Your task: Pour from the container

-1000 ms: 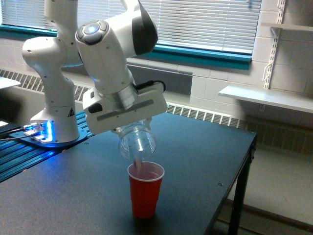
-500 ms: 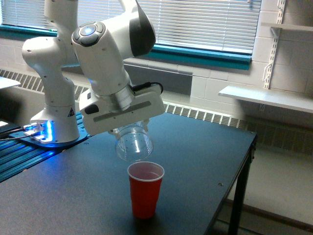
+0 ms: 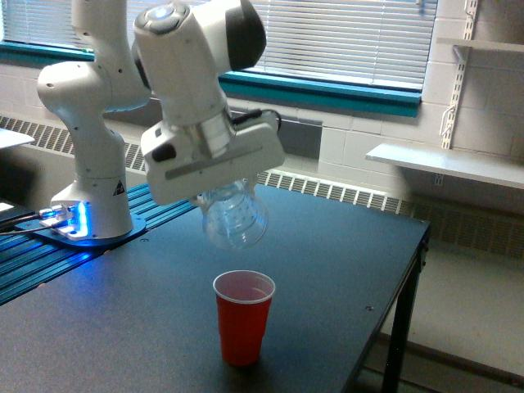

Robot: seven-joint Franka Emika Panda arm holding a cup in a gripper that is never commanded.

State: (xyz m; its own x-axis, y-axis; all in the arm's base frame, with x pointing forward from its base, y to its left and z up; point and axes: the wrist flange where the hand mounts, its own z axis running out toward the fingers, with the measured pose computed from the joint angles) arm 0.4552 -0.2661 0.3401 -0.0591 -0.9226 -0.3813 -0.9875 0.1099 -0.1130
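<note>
Gripping the tilted clear container (image 3: 236,217), the hand (image 3: 219,190) hangs above the red cup (image 3: 243,316), apart.

Soft daylight through window blinds (image 3: 344,37), blue glow at robot base (image 3: 78,217), slight overall blur.

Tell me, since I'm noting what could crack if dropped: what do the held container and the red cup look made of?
The container looks like clear, glossy plastic: the table shows through its rounded wall. The red cup looks like thin opaque plastic, shiny red outside with a pale rim. Neither can be confirmed by look alone.
</note>
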